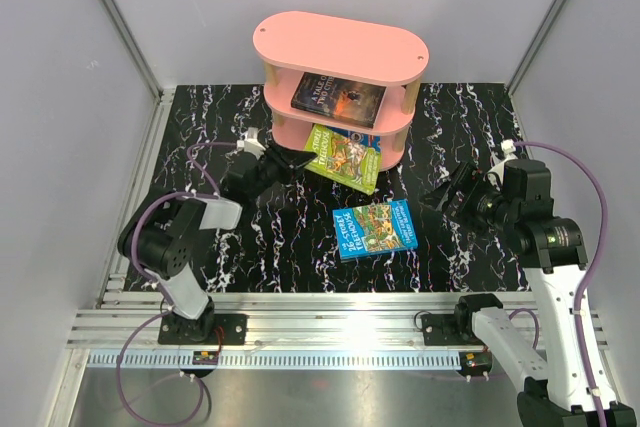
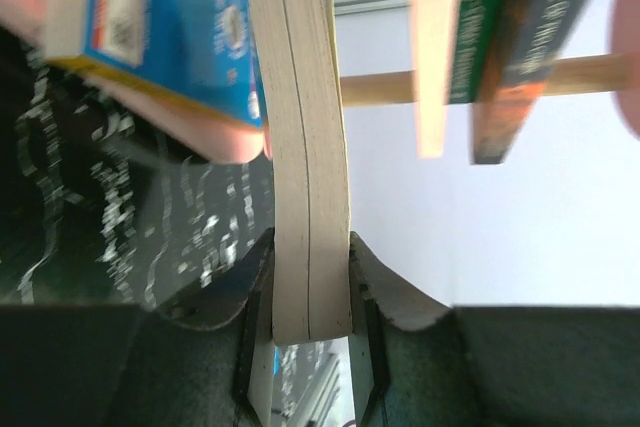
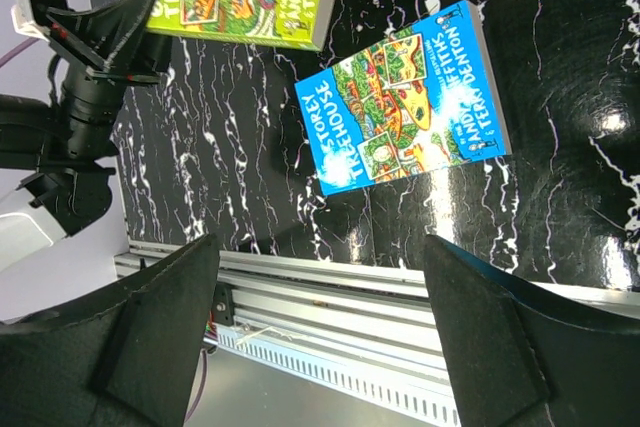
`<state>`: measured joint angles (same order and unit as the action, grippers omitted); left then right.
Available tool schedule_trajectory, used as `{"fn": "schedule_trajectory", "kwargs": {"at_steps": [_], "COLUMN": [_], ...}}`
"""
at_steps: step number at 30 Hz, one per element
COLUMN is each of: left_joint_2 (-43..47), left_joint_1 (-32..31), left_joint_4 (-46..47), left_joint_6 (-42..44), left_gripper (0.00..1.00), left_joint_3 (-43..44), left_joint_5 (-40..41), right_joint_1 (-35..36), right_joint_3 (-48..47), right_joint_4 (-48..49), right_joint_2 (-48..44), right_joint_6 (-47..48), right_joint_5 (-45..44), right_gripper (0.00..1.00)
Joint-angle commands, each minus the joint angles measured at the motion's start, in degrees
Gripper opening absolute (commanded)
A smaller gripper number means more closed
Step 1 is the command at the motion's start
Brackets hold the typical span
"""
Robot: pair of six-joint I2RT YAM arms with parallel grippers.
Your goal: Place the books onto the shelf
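One book in play: your left end effector [image 2: 310, 317] clamped on green book [image 1: 350, 157] edge, mid-frame, at shelf [image 1: 340, 42] bottom tier. Thin pinch, so book could pivot or snag pink board. Right end effector [image 3: 320, 327] jaws apart, blue book [image 3: 405, 97] flat on tabletop [image 1: 280, 247], lower centre.

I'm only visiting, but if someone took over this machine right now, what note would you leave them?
Left gripper: shut on the green book, whose far end is at the bottom tier of the shelf.
Right gripper: open, holding nothing, near the blue book.
Done: the dark book lies on the middle tier; a second blue book lies on a lower board.
Left: slide the green book in and release it, then shelve the blue book lying flat on the table.
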<state>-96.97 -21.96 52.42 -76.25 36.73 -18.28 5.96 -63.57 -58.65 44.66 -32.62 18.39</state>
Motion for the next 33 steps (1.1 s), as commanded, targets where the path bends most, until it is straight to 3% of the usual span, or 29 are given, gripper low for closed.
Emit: {"fn": "schedule_trajectory", "kwargs": {"at_steps": [1,7,21,29,33], "left_joint_2": [-0.9,-6.0,-12.5,-16.8,-18.1], "left_joint_1": [0.1,0.1,-0.5,-0.6,-1.5], "left_joint_4": [16.9,24.0,22.4,13.7,2.8], "left_joint_6": [-3.8,-8.2,-2.2,0.8,6.5], "left_gripper": [0.00,0.00,0.00,0.00,0.00], "left_joint_3": [4.8,6.3,11.1,20.3,26.0], "left_joint_5": [-1.5,0.7,11.2,13.3,13.8], "right_joint_1": [0.0,-0.1,0.0,0.3,0.4], "right_joint_3": [-0.4,-0.9,-1.6,-1.7,-1.8], "right_joint_4": [0.2,0.0,0.5,0.7,0.9], "right_joint_2": [0.2,1.1,2.8,3.0,3.0], "right_joint_6": [1.9,2.8,5.2,5.6,5.9], "right_joint_5": [-1.5,-1.9,-2.0,-2.5,-2.9], "right_gripper": [0.89,0.89,0.89,0.89,0.89]}}
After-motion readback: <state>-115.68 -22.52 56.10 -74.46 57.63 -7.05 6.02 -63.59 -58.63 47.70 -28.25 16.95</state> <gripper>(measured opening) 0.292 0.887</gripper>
